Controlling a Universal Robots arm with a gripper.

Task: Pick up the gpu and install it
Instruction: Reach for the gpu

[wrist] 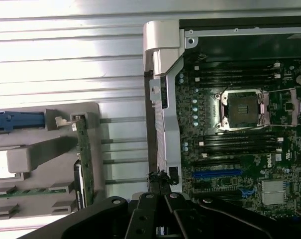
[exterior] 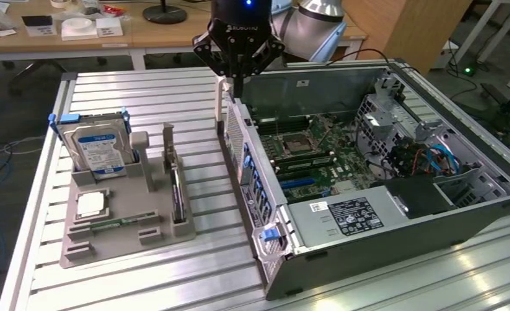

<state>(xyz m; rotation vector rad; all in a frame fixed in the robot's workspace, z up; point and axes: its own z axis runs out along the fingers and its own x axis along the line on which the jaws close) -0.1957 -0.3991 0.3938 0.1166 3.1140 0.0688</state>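
While the arm hangs above the open computer case [exterior: 277, 272], its gripper [exterior: 231, 83] hovers just over the far end of the case wall that faces the tray, fingers pressed together and pinching nothing. Well apart from it, the gpu [exterior: 177, 191] stands on edge in a slot of the grey holder tray [exterior: 129, 243] on the slatted metal table [exterior: 194, 285]. It is between the case and the blue-labelled hard drive [exterior: 99, 152], which stands upright in the same tray. Inside the case the motherboard [exterior: 311, 152] lies exposed.
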